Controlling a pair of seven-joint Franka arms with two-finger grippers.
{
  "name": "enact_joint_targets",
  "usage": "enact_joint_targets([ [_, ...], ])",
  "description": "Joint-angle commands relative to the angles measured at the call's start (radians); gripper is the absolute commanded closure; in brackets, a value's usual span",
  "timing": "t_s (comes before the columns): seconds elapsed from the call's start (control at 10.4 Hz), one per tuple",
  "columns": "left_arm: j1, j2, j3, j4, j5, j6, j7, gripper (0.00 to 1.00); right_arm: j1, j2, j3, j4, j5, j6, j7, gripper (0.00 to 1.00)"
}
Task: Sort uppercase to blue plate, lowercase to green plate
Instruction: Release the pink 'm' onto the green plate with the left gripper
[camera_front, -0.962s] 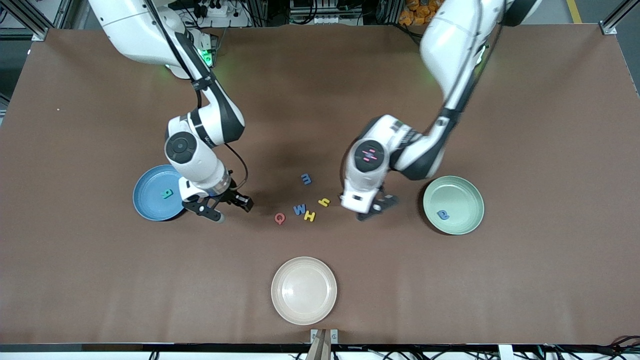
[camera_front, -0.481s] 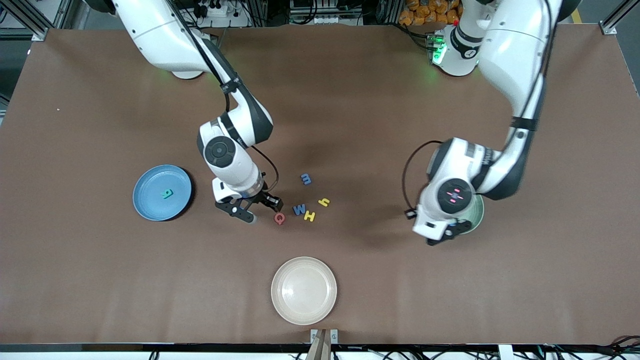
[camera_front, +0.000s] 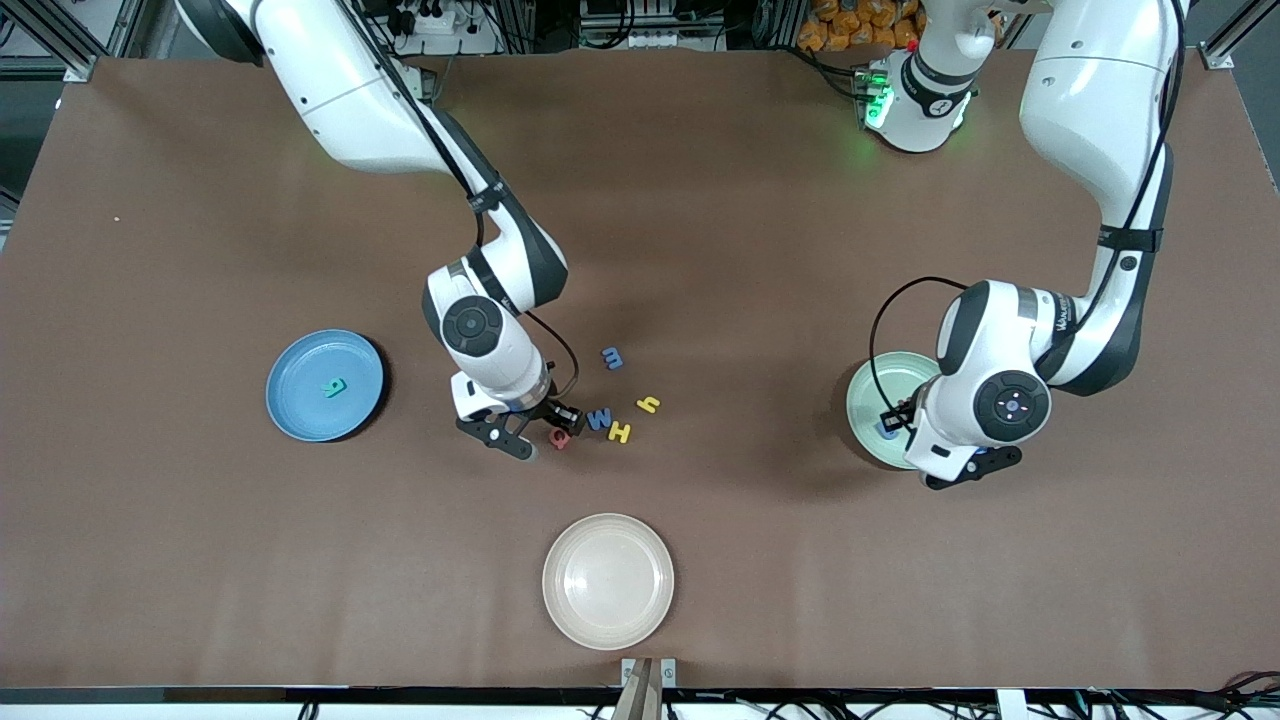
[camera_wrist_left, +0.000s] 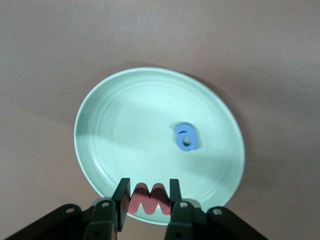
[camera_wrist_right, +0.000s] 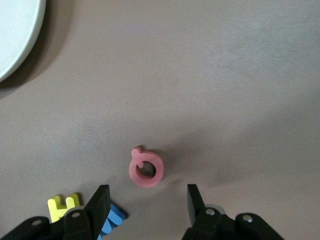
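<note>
The Q (camera_front: 560, 437) lies beside W (camera_front: 598, 419) and H (camera_front: 620, 432) (all on the table (camera_front: 200, 550)).

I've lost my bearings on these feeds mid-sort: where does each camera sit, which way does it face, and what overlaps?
Front view: high across the table, facing both bases; shows both arms, blue plate, beige plate, loose letters.
Left wrist view: on the left arm, looking down at the green plate holding the blue a; left gripper shut on the red lowercase letter.
Right wrist view: on the right arm, looking down at the red Q; right gripper open above it.
Shared: the Q and green plate also appear in front.
</note>
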Motion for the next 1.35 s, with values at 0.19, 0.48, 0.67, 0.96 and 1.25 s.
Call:
enact_joint_targets([
  [0.19,0.009,-0.049,-0.009,-0.122,0.038,0.085,0.009,1.0,0.023,0.082,-0.008,0.123,-0.149,-0.089,0.095,0.3],
  [0.48,0.044,-0.066,-0.009,-0.145,0.046,0.116,0.057,1.0,0.03,0.111,-0.008,0.174,-0.176,-0.134,0.118,0.31],
  [0.67,0.044,-0.06,-0.009,-0.135,0.045,0.135,0.047,0.0,0.03,0.117,-0.008,0.174,-0.176,-0.129,0.121,0.33],
  [0.96,0.043,-0.048,-0.011,-0.098,0.039,0.142,0.052,0.0,0.03,0.131,-0.008,0.182,-0.179,-0.123,0.122,0.39],
  [1.25,0.018,-0.008,-0.015,-0.047,0.033,0.15,0.038,0.0,0.03,0.131,-0.008,0.182,-0.179,-0.123,0.124,0.46],
])
